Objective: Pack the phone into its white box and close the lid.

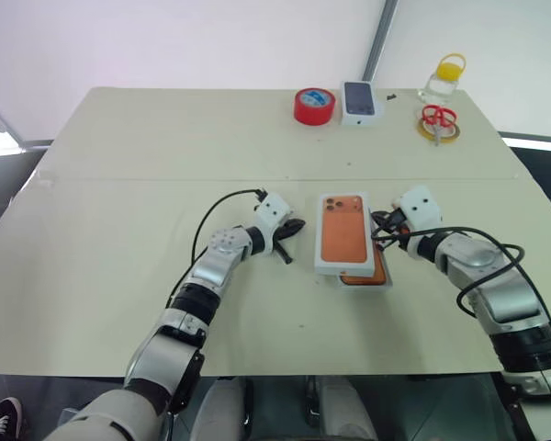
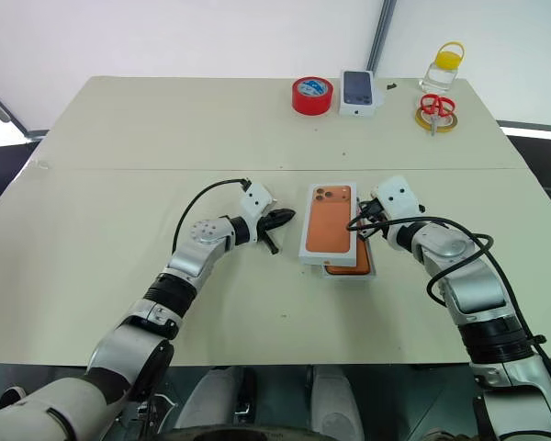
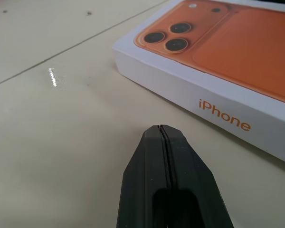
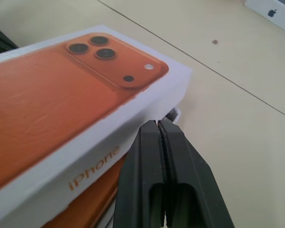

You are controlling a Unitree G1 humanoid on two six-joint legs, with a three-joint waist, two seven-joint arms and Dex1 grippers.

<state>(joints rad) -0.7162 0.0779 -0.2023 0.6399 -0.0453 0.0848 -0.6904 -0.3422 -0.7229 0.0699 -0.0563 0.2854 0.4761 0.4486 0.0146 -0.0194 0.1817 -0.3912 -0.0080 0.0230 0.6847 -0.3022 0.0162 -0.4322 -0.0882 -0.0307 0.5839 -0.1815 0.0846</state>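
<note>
Left gripper [image 1: 292, 230] at frame centre, fingers pressed together, right gripper [image 1: 378, 223] right of centre, likewise closed, both arms reaching inward

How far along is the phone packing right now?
Done: the phone lies in the white box. In hand: the lid rests skewed on top, leaving the phone's near end uncovered, with the shut left gripper and right gripper at its sides. Left: square the lid and press it down.
</note>
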